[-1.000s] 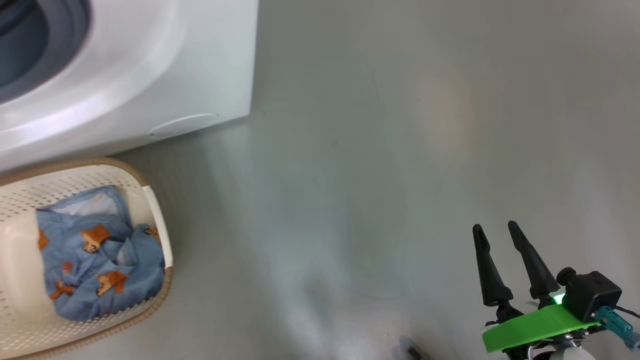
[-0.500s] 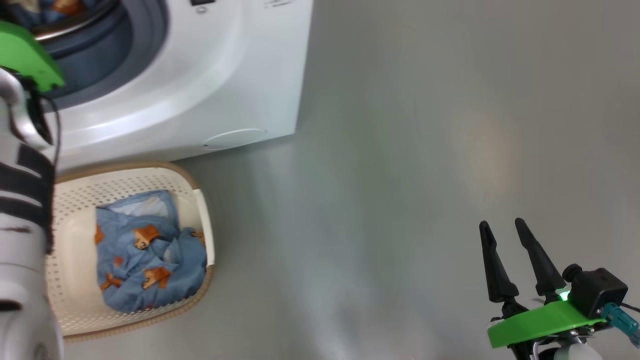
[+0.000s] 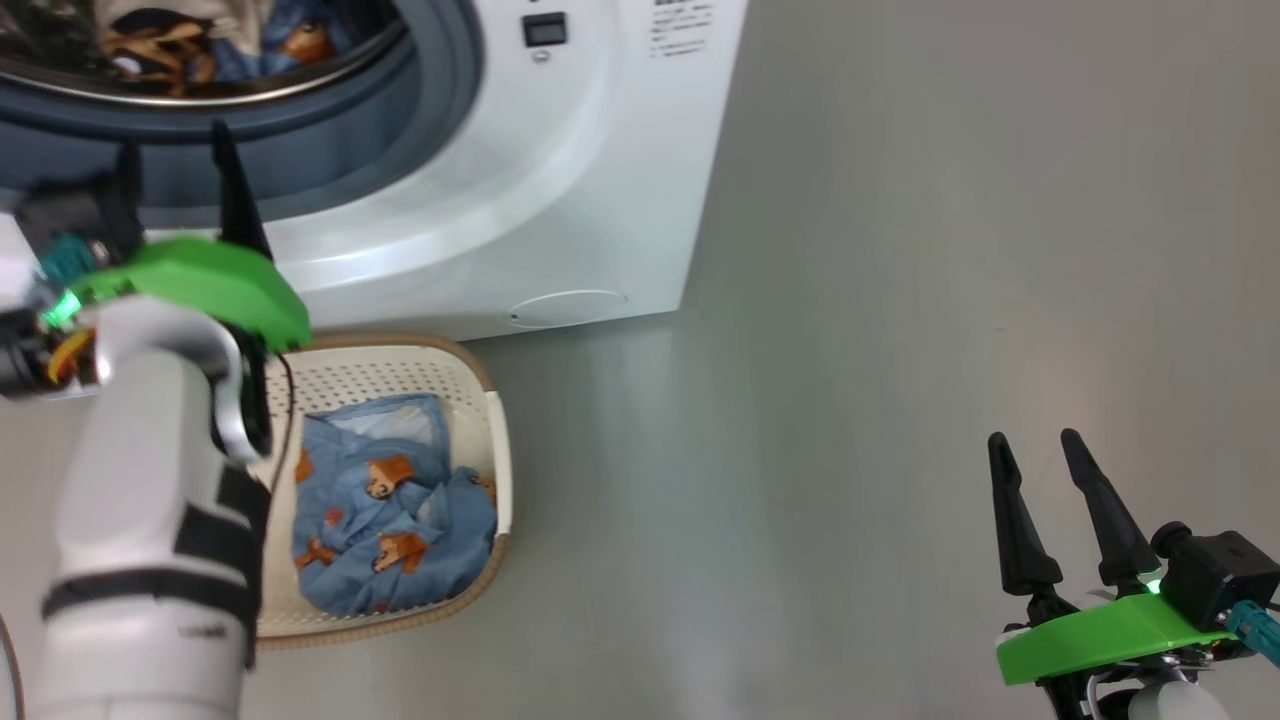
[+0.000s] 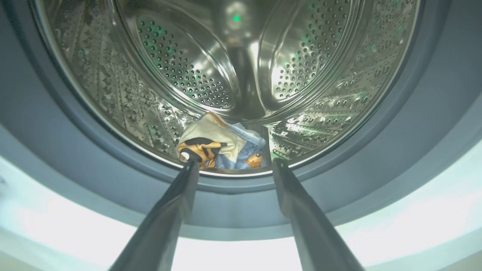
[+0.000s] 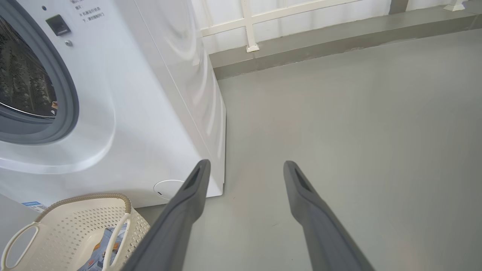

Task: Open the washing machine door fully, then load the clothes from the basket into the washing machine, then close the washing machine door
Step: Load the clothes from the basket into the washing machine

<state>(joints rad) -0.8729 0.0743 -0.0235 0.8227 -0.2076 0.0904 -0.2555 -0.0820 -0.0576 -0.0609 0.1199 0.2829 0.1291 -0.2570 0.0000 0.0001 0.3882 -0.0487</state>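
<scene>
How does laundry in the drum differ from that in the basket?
The drum bundle shows cream cloth over blue bear print; the basket bundle shows mostly blue bear print. The drum bundle lies at the front lip of the steel drum; the basket bundle lies in the basket. Both show orange-brown bears.

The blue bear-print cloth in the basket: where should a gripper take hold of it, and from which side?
Probably best to pinch the bunched ridge near the middle of the blue cloth, coming straight down from above. It lies crumpled and low in the basket, whose walls block a sideways approach, and the raised folds give open jaws something to close on.
</scene>
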